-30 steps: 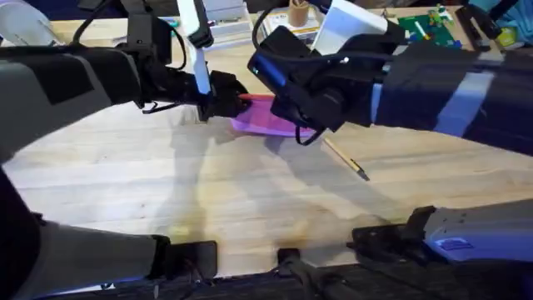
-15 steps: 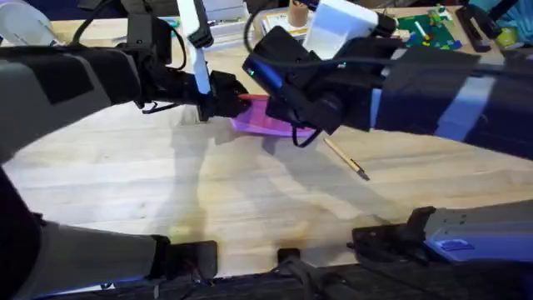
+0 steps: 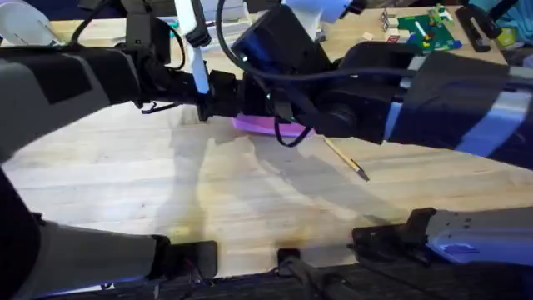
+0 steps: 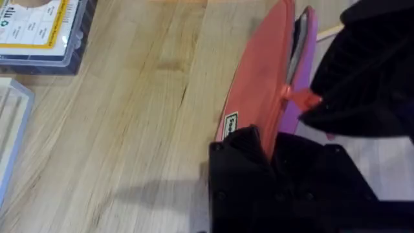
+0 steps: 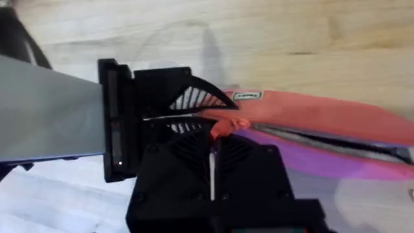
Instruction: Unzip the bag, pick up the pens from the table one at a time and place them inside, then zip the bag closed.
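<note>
The pink bag point(image 3: 283, 127) lies at the middle back of the table point(image 3: 250, 208). My left gripper point(image 3: 229, 100) is shut on the bag's left end, seen close in the left wrist view, where the gripper point(image 4: 268, 145) pinches the fabric point(image 4: 259, 84). My right gripper point(image 3: 268, 107) reaches across from the right and is shut on the orange-red pull tab point(image 5: 223, 125), right beside the left gripper point(image 5: 187, 103). Behind the tab the zipper is parted along the bag point(image 5: 323, 120). One tan pen point(image 3: 346, 158) with a dark tip lies to the right of the bag.
A clear plastic box point(image 4: 39, 32) with a yellow label sits behind the bag. A green board point(image 3: 429, 29) with small pieces and other clutter line the table's back edge. Bare wood stretches toward the front.
My right gripper has slid left along the bag with the pull tab, ending close to the left gripper. The left gripper and the pen have stayed put.
</note>
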Controlling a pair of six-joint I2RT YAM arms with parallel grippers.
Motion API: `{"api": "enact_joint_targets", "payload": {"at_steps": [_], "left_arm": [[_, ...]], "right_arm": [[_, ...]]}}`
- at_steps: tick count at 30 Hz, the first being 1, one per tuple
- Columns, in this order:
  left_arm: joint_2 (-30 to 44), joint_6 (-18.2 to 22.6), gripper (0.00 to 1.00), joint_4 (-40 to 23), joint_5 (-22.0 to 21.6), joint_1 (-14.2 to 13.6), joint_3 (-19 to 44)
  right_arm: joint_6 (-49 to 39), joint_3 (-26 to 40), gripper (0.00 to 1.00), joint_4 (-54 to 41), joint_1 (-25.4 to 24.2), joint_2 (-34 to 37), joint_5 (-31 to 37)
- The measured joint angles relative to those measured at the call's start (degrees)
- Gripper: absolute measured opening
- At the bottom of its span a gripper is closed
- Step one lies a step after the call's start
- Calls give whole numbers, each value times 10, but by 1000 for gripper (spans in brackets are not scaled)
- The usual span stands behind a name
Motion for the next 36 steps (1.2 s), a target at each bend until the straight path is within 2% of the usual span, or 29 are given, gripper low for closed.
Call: {"api": "enact_joint_targets", "payload": {"at_steps": [7, 15, 16, 19, 22, 23, 27, 28, 29, 33, 34, 36], "left_arm": [[0, 0, 44, 0, 3, 2, 0], [0, 2, 44, -4, -1, 6, 0], [0, 2, 44, -4, -1, 6, 0], [0, 4, 44, -7, -2, 6, 0], [0, 4, 44, -5, 0, 6, 0], [0, 4, 44, -4, -1, 6, 0], [0, 4, 55, -2, -1, 4, 0], [0, 4, 120, -1, 0, 4, 0], [0, 6, 224, 1, 5, 4, 0], [0, 4, 878, 5, 30, 0, 0], [0, 2, 958, 5, 32, 0, 0], [0, 3, 991, 5, 36, -1, 0]], "right_arm": [[-44, -5, 30, 56, -2, 13, -39], [-96, -5, 37, 69, -11, 19, -65], [-103, -5, 95, 69, -12, 18, -67], [-122, -5, 507, 62, -21, 11, -69], [-139, -5, 934, 12, -36, -14, -77], [-145, -5, 980, -2, -41, -25, -84], [-159, -5, 997, -53, -52, -70, -110], [-163, -5, 997, -65, -59, -81, -114], [-166, -5, 997, -78, -67, -91, -116], [-175, -5, 997, -124, -107, -123, -122], [-180, -5, 997, -130, -116, -128, -123], [-199, -5, 997, -138, -132, -134, -123]]}}
